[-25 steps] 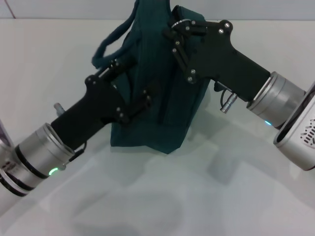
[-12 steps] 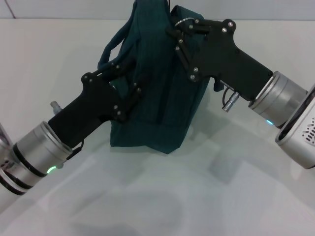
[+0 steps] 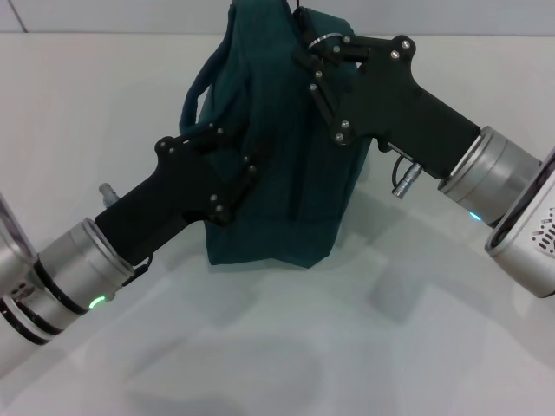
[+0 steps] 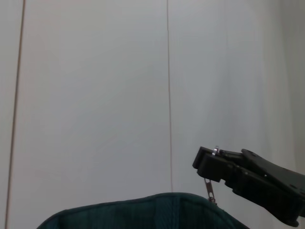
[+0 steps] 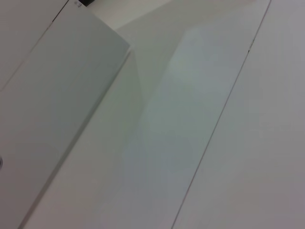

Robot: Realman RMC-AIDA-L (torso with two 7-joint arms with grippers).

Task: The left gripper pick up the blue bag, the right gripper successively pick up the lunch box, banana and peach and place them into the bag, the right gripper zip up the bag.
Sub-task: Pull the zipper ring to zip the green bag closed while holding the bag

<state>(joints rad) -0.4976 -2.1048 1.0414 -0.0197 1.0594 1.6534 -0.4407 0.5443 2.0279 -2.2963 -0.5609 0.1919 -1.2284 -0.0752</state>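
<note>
A: What is recorded from the head view?
B: The blue bag (image 3: 277,165) stands upright on the white table (image 3: 260,347). The left gripper (image 3: 227,169) is pressed against its side, finger state not discernible.

A: And the left wrist view?
B: The right gripper (image 4: 206,168) is seen clamped on the zipper pull (image 4: 209,190) at the bag's top, before a pale panelled wall (image 4: 95,95).

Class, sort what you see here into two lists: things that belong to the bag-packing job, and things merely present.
Belonging to the job:
blue bag
zip pull
left pincer, on the bag's side
right pincer, on the zip pull at the bag's top

Merely present:
white table
</note>
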